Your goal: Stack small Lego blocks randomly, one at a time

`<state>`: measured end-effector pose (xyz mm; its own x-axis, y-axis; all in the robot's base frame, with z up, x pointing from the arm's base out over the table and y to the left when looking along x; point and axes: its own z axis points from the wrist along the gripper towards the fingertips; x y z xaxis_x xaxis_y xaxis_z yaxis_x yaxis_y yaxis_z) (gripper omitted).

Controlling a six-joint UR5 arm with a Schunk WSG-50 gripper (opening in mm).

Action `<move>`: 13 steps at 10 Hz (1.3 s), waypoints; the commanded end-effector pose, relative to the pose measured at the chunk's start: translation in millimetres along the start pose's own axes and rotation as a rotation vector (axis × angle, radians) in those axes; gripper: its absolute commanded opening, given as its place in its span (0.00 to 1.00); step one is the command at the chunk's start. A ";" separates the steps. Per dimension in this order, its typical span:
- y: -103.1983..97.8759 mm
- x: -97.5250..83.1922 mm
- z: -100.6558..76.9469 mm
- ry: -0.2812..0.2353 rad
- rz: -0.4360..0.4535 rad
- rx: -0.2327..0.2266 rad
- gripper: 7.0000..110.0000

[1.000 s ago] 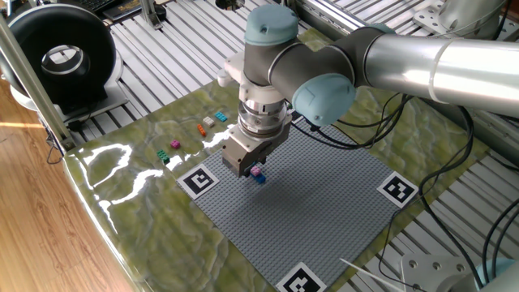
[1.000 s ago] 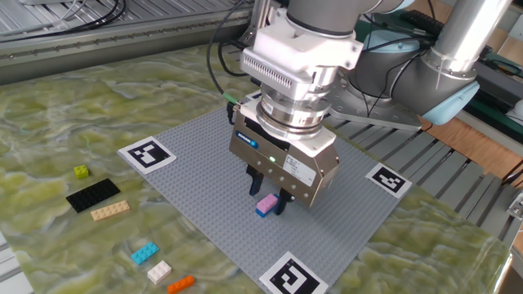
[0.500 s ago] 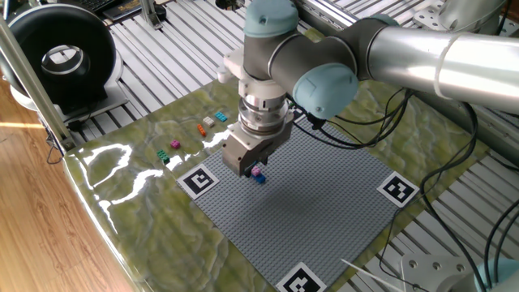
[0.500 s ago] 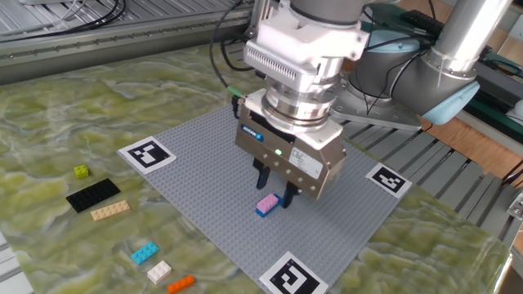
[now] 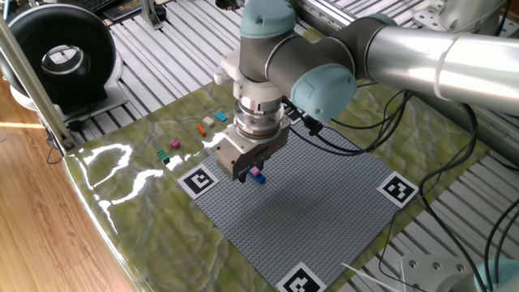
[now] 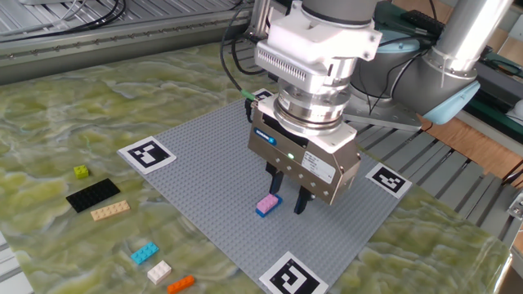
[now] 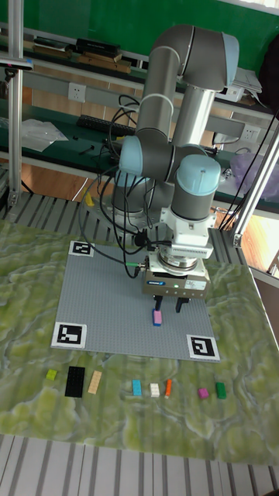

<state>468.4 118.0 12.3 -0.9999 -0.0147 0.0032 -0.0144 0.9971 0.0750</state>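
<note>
- Up and sideways goes the pincer (image 6: 288,196) — a second ago its fingers straddled the pink block (image 6: 268,202), and now they hang clear of it, off to one side.
- Fingers stand apart with nothing between them; the release is done.
- Right below, just beside one fingertip (image 6: 275,184), that pink block sits on top of a blue block (image 6: 262,211), a two-high stack planted on the grey baseplate (image 6: 204,163).
- From the tall fixed view the stack (image 7: 157,317) shows up under the pincer's front edge, near the baseplate's lower border.
- Further out, loose blocks wait on the green desk (image 6: 73,122): a cyan block (image 6: 144,253), a white block (image 6: 158,271) and an orange block (image 6: 181,283) in a row, a tan block (image 6: 109,211) beside the black plate (image 6: 92,195), and a yellow-green block (image 6: 81,171) farther along.
- The tall fixed view adds a magenta block (image 7: 203,393) and a green block (image 7: 219,390) at the row's end.
- Danger now, as I read it: the nearer finger is close to the stack, so a sideways sweep before gaining height could clip the pink block and shear it off.
- Next worry: those loose blocks are tiny and lie flat on an uneven mat, so an off-centre pinch could make one skid or twist in the grip.
</note>
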 end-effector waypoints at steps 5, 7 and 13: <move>0.2 -0.6 -2.4 0.033 0.007 0.015 0.36; 2.6 -3.8 4.5 0.027 0.011 0.012 0.36; -0.2 -5.2 4.7 0.029 0.010 0.023 0.36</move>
<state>472.8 117.4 6.1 -0.9994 -0.0157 0.0296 -0.0144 0.9989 0.0457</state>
